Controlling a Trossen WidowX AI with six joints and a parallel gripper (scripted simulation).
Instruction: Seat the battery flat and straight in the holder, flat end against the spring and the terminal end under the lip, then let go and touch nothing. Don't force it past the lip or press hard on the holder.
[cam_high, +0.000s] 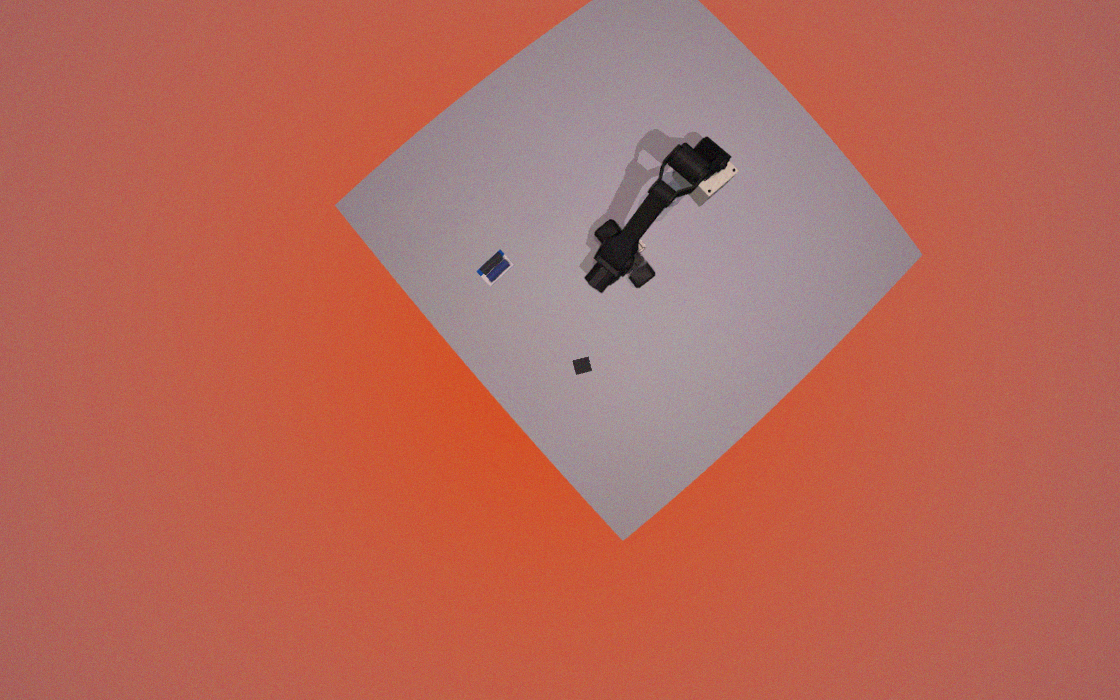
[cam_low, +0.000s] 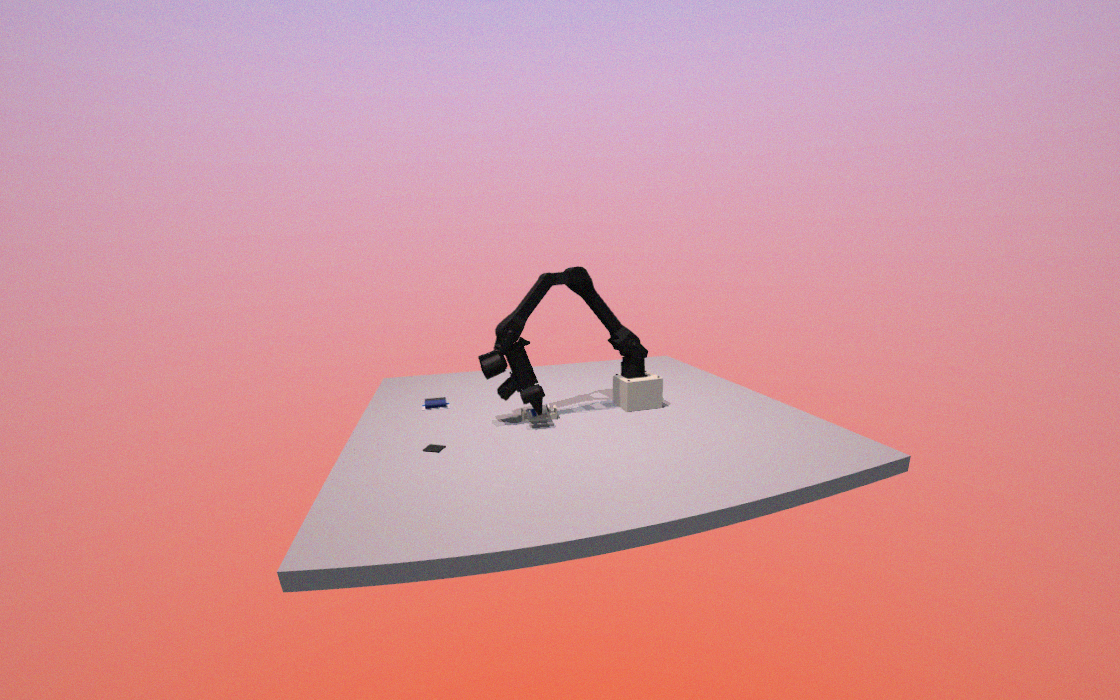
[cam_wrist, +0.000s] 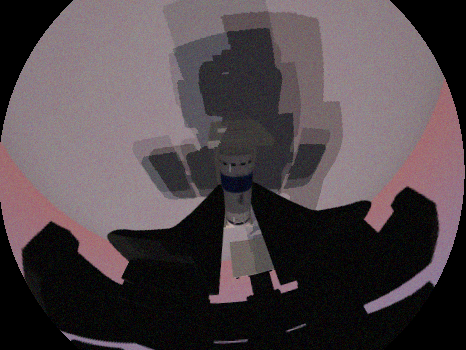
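My gripper (cam_wrist: 236, 187) (cam_low: 537, 409) is shut on the battery (cam_wrist: 236, 183), a small grey cylinder with a blue band that sticks out ahead of the fingertips. It hangs low over the grey table (cam_high: 743, 346) (cam_low: 594, 495), near the middle. In the top view the arm (cam_high: 652, 210) covers the gripper and the battery. The holder (cam_high: 493, 266) (cam_low: 435, 402), a small pale tray, lies right under the gripper. It shows in part in the wrist view.
A small flat black square (cam_high: 582, 364) (cam_low: 433, 448) lies on the table between the holder and the front edge. The arm's pale base block (cam_high: 715, 183) (cam_low: 637, 392) stands behind the gripper. The table's edges drop off on all sides.
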